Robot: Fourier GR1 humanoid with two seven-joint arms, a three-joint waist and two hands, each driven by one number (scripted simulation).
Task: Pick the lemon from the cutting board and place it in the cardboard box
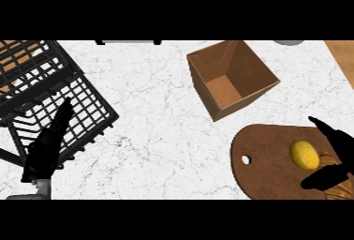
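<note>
A yellow lemon (pixel 303 154) lies on the brown wooden cutting board (pixel 266 161) at the lower right. My right hand (pixel 337 154) is open just right of the lemon, its fingers spread above and below it, not closed on it. The cardboard box (pixel 232 77) stands open behind the board, near the top centre. My left hand (pixel 47 145) rests closed at the lower left, fingers pointing up over the black rack.
A black wire dish rack (pixel 48 93) fills the left side of the white marble counter (pixel 159 150). A croissant-like pastry (pixel 339 190) lies at the board's lower right, partly hidden. A wooden surface (pixel 342 56) shows at the top right.
</note>
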